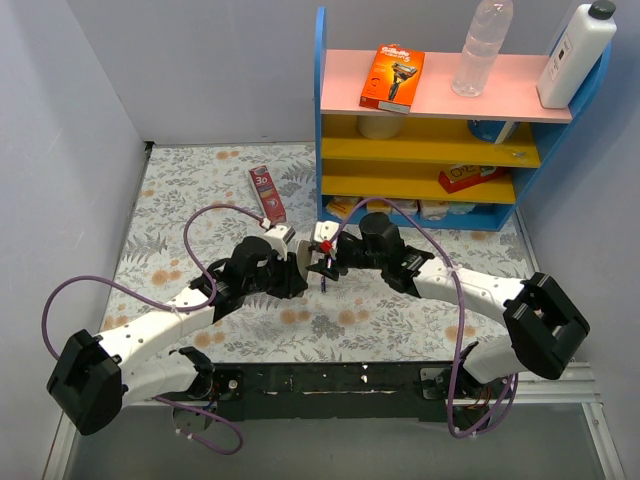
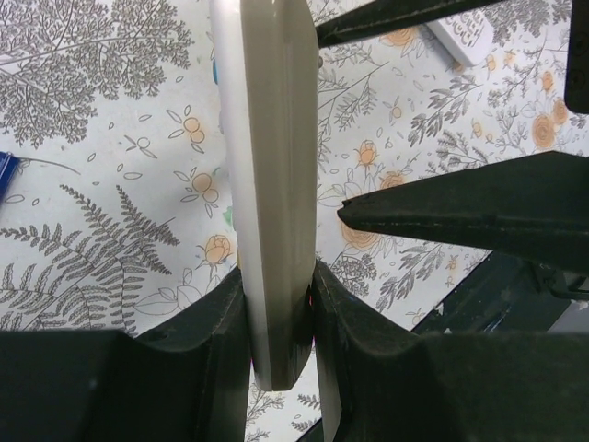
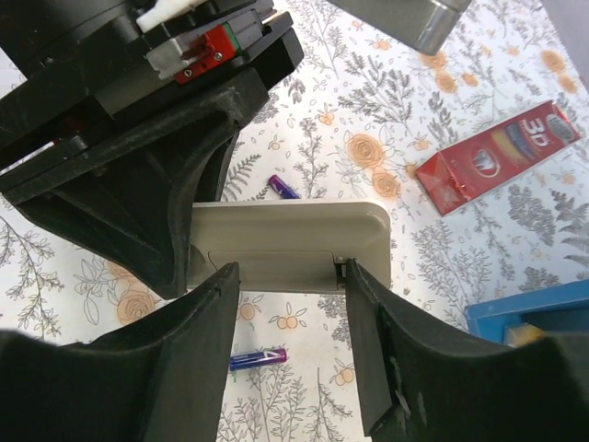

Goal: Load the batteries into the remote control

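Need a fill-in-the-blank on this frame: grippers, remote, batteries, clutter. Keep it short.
1. The left gripper is ___ on the remote control.
2. In the right wrist view, ___ batteries lie loose on the table.
3. The box lying flat on the table is ___ in colour.
4. The right gripper stands ___ at the remote control.
Missing: shut; two; red; open.

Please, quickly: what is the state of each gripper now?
Left gripper: shut on the remote control.
Right gripper: open, fingertips at the remote control's back, holding nothing.
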